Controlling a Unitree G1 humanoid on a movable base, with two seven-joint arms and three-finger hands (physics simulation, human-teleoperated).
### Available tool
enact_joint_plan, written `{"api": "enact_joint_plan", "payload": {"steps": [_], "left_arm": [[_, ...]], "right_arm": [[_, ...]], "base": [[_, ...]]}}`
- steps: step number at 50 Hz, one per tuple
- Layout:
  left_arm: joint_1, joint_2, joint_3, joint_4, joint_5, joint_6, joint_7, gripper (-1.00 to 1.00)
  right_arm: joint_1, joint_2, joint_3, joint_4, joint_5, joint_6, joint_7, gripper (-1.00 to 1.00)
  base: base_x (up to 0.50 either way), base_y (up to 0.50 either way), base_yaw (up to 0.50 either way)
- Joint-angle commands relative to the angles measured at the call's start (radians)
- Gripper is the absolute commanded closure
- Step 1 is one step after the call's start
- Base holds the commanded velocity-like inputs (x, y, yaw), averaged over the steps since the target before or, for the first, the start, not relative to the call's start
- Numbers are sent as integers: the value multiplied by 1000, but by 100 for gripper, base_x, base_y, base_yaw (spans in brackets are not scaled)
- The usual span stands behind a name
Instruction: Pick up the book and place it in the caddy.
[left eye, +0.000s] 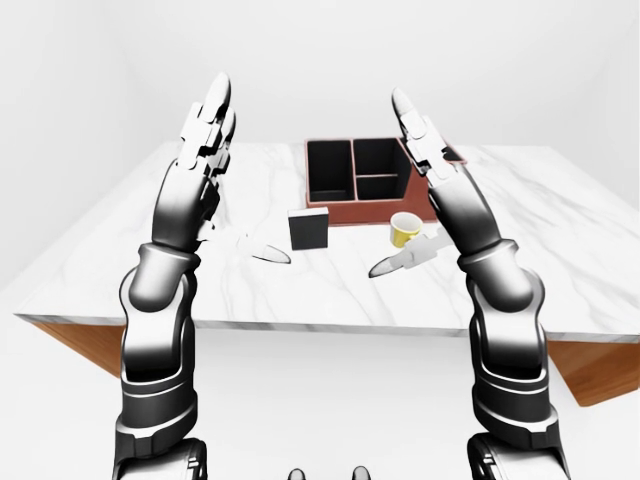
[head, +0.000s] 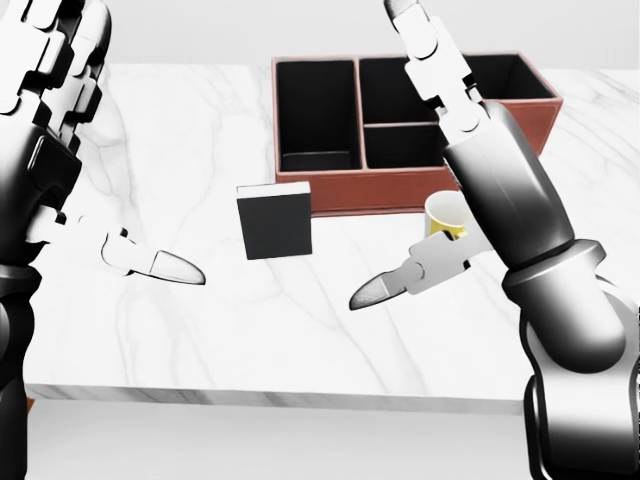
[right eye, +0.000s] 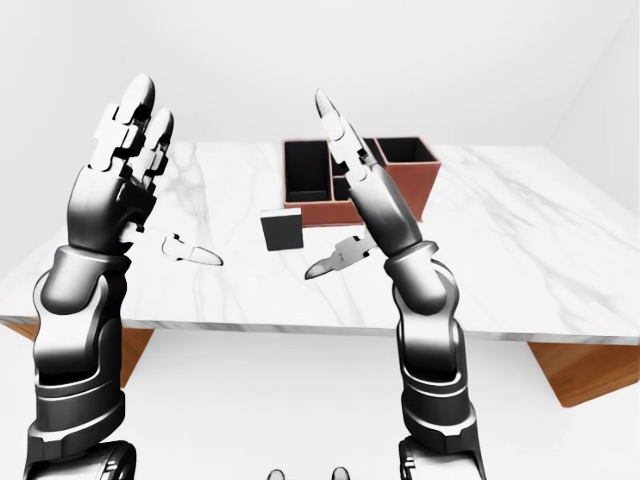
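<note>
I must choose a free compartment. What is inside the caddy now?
The caddy shows dark compartments with nothing visible in them. The right robot hand covers part of the right compartments, so that part cannot be checked.

No text, label, brand, number or sign that I can read anywhere, my book (head: 275, 221) showing a plain black cover, my caddy (head: 330, 196) plain brown outside and black inside, the yellow mug (left eye: 403, 229) unmarked, the marble table (head: 200, 330) only veined
</note>
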Motion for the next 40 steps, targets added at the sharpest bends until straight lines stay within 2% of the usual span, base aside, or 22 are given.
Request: {"api": "enact_joint_plan", "payload": {"steps": [1, 40], "left_arm": [[5, -1, 0, 3, 4, 0, -3, -100], [3, -3, -4, 22, 12, 0, -8, -100]], "right_arm": [[0, 6, 7, 7, -10, 0, -1, -100], [16, 22, 20, -14, -28, 0, -1, -100]], "base": [[14, 1, 0], [13, 1, 0]]}}
